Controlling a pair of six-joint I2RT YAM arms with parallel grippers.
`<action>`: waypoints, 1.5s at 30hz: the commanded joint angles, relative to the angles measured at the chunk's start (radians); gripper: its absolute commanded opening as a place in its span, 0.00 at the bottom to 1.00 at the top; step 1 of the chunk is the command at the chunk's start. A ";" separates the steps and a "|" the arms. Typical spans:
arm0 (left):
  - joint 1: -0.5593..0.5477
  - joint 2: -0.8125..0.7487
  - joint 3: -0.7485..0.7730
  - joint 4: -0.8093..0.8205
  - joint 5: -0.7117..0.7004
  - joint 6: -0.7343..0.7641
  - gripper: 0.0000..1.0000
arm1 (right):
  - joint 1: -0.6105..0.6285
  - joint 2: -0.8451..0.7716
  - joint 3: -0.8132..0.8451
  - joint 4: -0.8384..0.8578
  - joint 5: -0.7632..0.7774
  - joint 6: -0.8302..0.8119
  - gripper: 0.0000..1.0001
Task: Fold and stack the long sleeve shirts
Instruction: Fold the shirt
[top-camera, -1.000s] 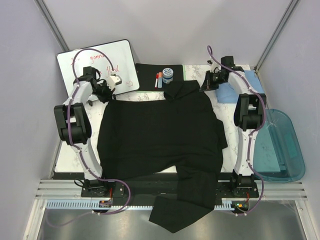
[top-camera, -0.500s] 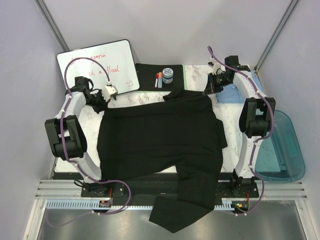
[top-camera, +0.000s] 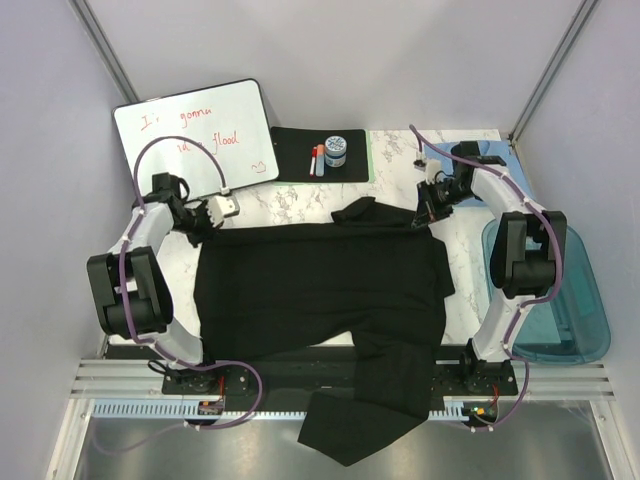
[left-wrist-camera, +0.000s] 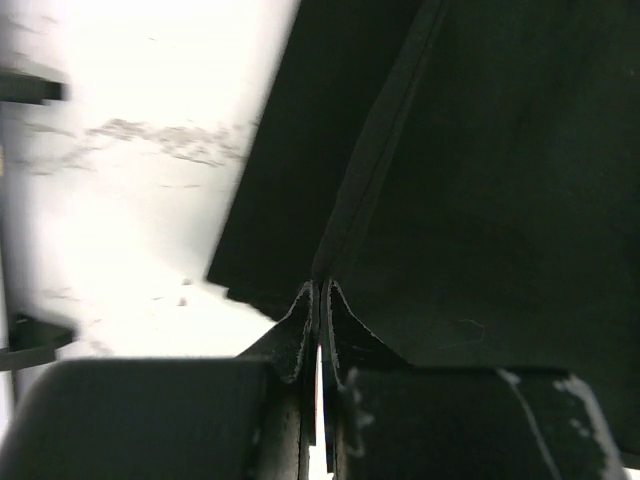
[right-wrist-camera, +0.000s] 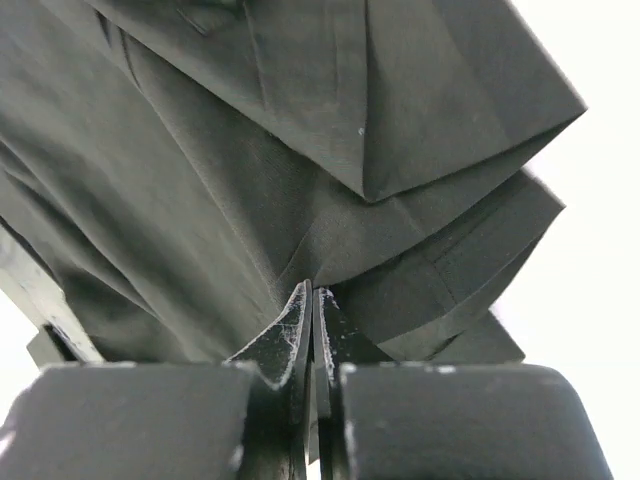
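A large black long sleeve shirt (top-camera: 320, 285) lies spread over the marble table (top-camera: 290, 197), and one sleeve (top-camera: 365, 420) hangs off the near edge. Its collar (top-camera: 355, 212) sits at the right side. My left gripper (top-camera: 205, 224) is shut on the shirt's far-left corner. In the left wrist view its jaws (left-wrist-camera: 320, 292) pinch a black fabric edge (left-wrist-camera: 370, 180) above the white table. My right gripper (top-camera: 426, 214) is shut on the far-right corner. The right wrist view shows bunched black cloth (right-wrist-camera: 300, 150) caught between its jaws (right-wrist-camera: 312, 295).
A whiteboard (top-camera: 190, 135) with red writing leans at the far left. A black mat (top-camera: 295, 155) at the back holds a marker (top-camera: 318, 160) and a small jar (top-camera: 336, 150). A blue translucent bin (top-camera: 550, 295) stands off the table's right side.
Both grippers have pulled the shirt's far edge toward the near side, staying shut on it. The whiteboard and far table strip are now uncovered.
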 joint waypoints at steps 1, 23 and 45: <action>0.006 -0.035 -0.079 0.044 -0.033 0.116 0.02 | -0.004 -0.017 -0.066 0.006 0.022 -0.074 0.07; -0.073 -0.038 0.059 -0.026 0.020 -0.156 0.62 | -0.005 0.118 0.175 -0.109 -0.010 0.008 0.60; -0.598 0.259 0.290 0.322 -0.026 -0.825 0.71 | 0.031 0.190 0.018 -0.009 0.098 0.015 0.38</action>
